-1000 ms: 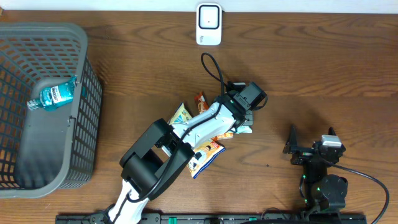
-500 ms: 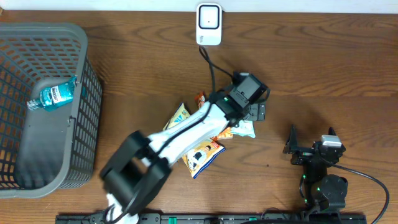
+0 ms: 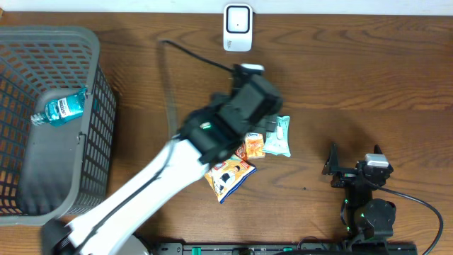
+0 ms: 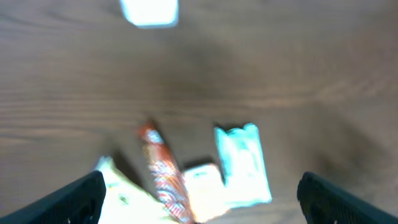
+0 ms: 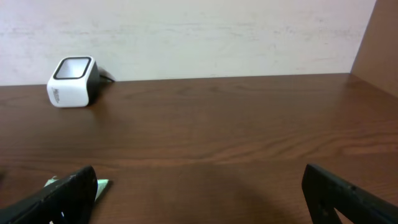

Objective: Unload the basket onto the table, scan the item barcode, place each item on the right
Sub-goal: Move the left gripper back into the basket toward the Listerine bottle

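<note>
**Supervisor:** Status on the scan run, biggest things first.

**Operator:** The wooden table (image 3: 368,78) and the grey mesh basket (image 3: 95,78) at nine o'clock are as they were. The change is in my left arm (image 3: 163,177). A second ago it lay low over the snack packets at the centre with its jaws part closed. It has now swung up and slightly toward eleven o'clock. The left gripper (image 4: 205,200) is released, with a finger at each edge of the wrist view and nothing between them. The right gripper (image 5: 199,199) is parked at five o'clock, also spread wide and empty, and has not stirred.

**Supervisor:** What did the left one let go?

**Operator:** In my judgement, the mint-green packet (image 3: 278,136). It lies flat on the table at the three o'clock edge of the pile, against the orange packet (image 3: 253,147). It has shifted a little toward six since the earlier frames. The wrist view is blurred, so I can read no barcode on it.

**Supervisor:** And the scanner?

**Operator:** The white scanner (image 3: 238,27) sits at twelve o'clock, well apart from the packet, with nothing presented to it. I record the scan as not done. The item is down, so it needs a fresh grasp before it can be carried up to the scanner.

**Supervisor:** Anything else?

**Operator:** The yellow-and-blue packet (image 3: 228,177) at the six o'clock end of the pile looks undisturbed. One blue bottle (image 3: 65,108) lies in the basket.
</note>
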You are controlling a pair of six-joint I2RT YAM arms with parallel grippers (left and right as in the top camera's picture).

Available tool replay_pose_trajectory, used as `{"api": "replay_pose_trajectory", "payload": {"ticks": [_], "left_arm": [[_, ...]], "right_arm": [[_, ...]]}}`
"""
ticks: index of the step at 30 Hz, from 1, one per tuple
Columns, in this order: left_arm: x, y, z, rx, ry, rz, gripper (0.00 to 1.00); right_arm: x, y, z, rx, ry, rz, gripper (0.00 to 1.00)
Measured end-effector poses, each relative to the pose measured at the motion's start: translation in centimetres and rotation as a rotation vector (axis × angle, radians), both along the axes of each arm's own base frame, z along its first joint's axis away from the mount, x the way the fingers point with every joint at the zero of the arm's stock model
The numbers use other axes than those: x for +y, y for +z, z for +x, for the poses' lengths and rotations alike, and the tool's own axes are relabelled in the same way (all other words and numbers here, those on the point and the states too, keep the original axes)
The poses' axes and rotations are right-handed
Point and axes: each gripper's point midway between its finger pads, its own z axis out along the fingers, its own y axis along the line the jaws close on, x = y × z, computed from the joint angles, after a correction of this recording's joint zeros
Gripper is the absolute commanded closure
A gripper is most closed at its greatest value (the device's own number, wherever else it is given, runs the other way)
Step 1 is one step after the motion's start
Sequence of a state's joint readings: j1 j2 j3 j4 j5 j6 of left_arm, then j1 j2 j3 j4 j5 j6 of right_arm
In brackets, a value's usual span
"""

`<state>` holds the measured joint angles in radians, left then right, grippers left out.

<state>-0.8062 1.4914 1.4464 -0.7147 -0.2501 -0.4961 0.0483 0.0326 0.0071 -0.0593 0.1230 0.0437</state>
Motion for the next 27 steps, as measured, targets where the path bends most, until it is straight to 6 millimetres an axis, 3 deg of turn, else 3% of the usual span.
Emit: {"api": "replay_pose_trajectory", "payload": {"ticks": [7, 15, 21, 27], "left_arm": [[9.2, 5.9, -0.2, -0.123, 0.196, 0.003, 0.02], [18.5, 8.4, -0.9, -0.164, 0.44, 0.006, 0.02], [22.0, 8.5, -1.7, -0.155, 0.54, 0.021, 0.02], [23.0, 8.3, -2.0, -0.143, 0.57, 0.029, 0.02]], "right_arm": [[0.0, 0.0, 0.0, 0.0, 0.0, 0.0, 0.01], [0.0, 0.0, 0.0, 0.0, 0.0, 0.0, 0.01], [0.0, 0.0, 0.0, 0.0, 0.0, 0.0, 0.01], [0.0, 0.0, 0.0, 0.0, 0.0, 0.0, 0.01]]}}
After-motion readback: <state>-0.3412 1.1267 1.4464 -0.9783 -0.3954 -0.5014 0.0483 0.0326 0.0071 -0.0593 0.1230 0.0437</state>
